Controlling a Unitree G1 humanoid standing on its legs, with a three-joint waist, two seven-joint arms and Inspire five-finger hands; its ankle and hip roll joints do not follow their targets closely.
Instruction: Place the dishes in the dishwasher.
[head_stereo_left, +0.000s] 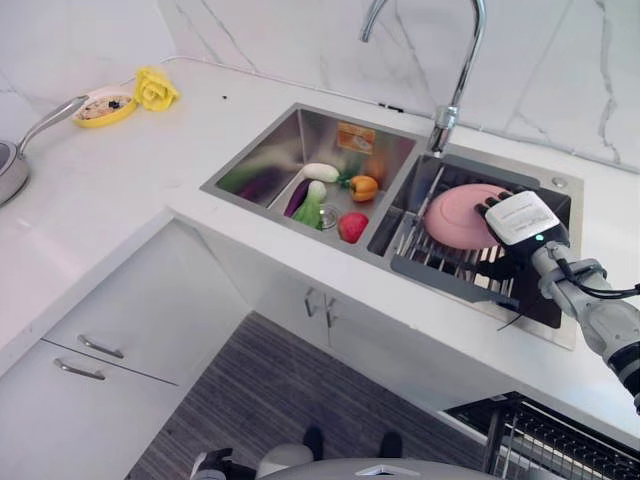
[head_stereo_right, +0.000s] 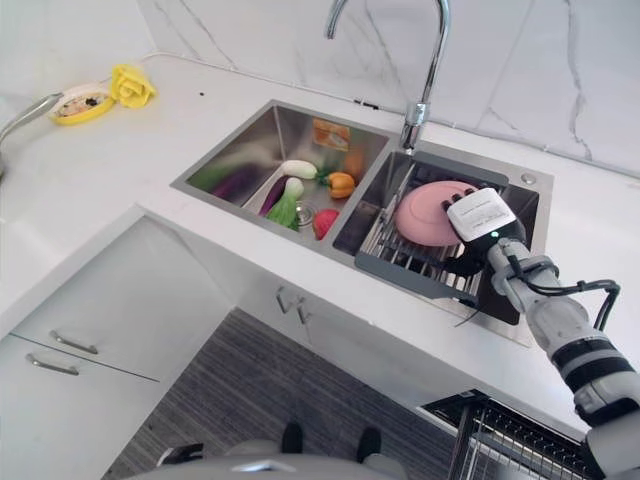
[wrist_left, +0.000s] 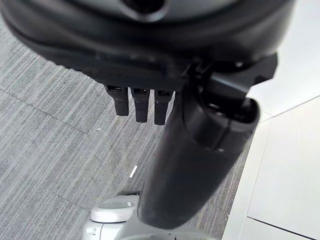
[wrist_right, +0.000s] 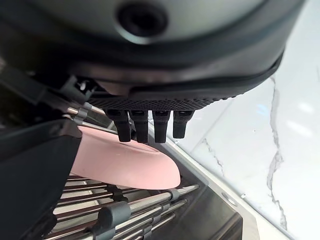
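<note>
1. Nearest the robot, low at the right, the dark wire dishwasher rack (head_stereo_left: 560, 440) stands pulled out, waiting for dishes.
2. The left hand (wrist_left: 140, 102) hangs idle over the grey striped floor (wrist_left: 45, 130), fingers relaxed and straight, nothing in it.
3. Across the white stone countertop (head_stereo_left: 120, 190), the right hand (head_stereo_right: 478, 228) is at the round pink plate (head_stereo_right: 425, 213), which lies nearly flat on the steel drying rack (head_stereo_right: 405, 255) set in the right basin of the steel double sink (head_stereo_left: 300, 128).
4. In the right wrist view the fingers (wrist_right: 147, 125) reach over the plate's rim with the thumb on the other face; the jaws look set around the rim but not clearly clamped, so call it open and closing in.
5. Handling call: the plate looks rigid, smooth and probably slippery, light enough for one hand, breakable if ceramic. The best hold is a pinch across the rim, then lift straight up, clear of the wires.
6. Farther left, toy vegetables (head_stereo_left: 325, 195) lie in the other basin, and the curved chrome tap (head_stereo_left: 455, 70) arches behind.
</note>
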